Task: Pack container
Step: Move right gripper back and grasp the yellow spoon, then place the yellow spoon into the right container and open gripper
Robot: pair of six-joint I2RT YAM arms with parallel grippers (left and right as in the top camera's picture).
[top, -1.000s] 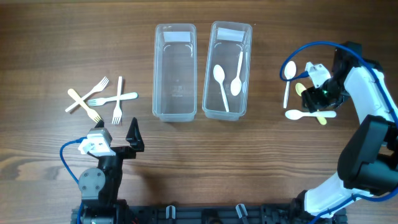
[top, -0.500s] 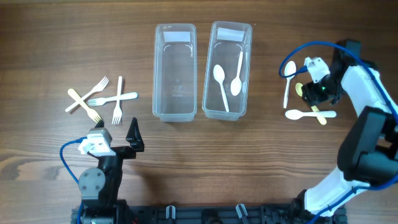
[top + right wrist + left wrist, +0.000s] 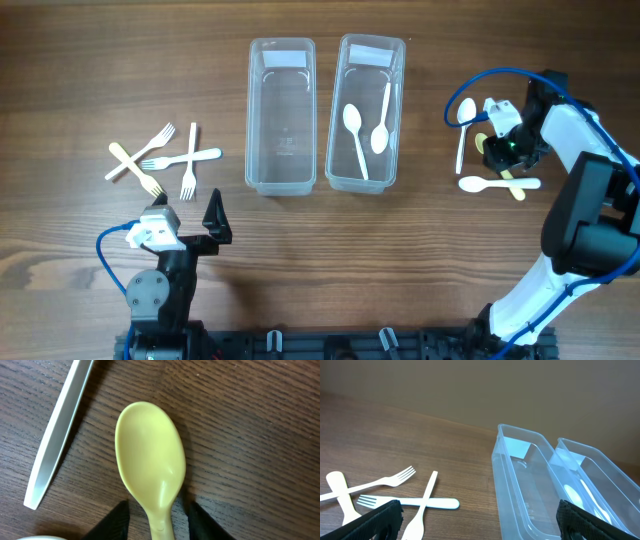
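A yellow spoon point(image 3: 150, 455) lies on the table, also seen from overhead point(image 3: 484, 143). My right gripper point(image 3: 156, 520) is open, with one fingertip on each side of the spoon's neck, low at the table; overhead it is at the right point(image 3: 497, 155). Two white spoons point(image 3: 462, 125) point(image 3: 495, 183) lie beside it. The right clear container point(image 3: 400, 110) holds two white spoons point(image 3: 355, 135). The left clear container point(image 3: 250, 110) is empty. My left gripper point(image 3: 214, 218) is open and empty near the front, and its fingers frame the left wrist view point(image 3: 480, 525).
Several white and cream forks point(image 3: 165, 160) lie crossed on the table at the left, also in the left wrist view point(image 3: 405, 502). A white spoon handle point(image 3: 57, 435) lies left of the yellow spoon. The blue cable loops above the right wrist.
My right gripper has moved a little left and up the table, onto the yellow spoon's neck. The left arm has not moved.
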